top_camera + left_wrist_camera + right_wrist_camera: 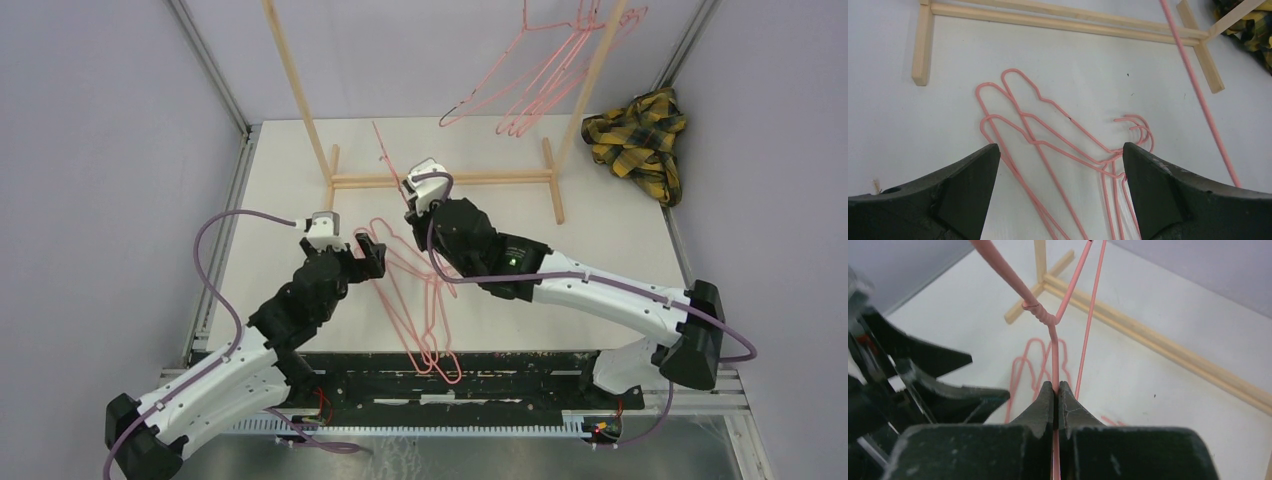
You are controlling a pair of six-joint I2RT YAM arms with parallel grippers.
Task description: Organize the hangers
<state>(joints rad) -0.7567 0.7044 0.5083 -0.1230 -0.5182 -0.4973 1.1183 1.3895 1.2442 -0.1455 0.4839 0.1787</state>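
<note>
Several pink wire hangers [540, 80] hang on the wooden rack's top bar at the back right. A pile of pink hangers [425, 310] lies flat on the table between the arms and also shows in the left wrist view [1048, 135]. My right gripper [412, 195] is shut on the neck of one hanger [1054, 347], just below its twisted wire, and holds it tilted above the table. My right gripper's tips [1056, 386] pinch the wire. My left gripper [370, 255] is open and empty, its jaws [1060, 155] spread above the pile's left side.
The light wooden rack [440, 180] stands at the back, and its base rail [1063, 22] lies beyond the pile. A yellow-black plaid cloth [640, 140] lies at the back right. Grey walls close in both sides.
</note>
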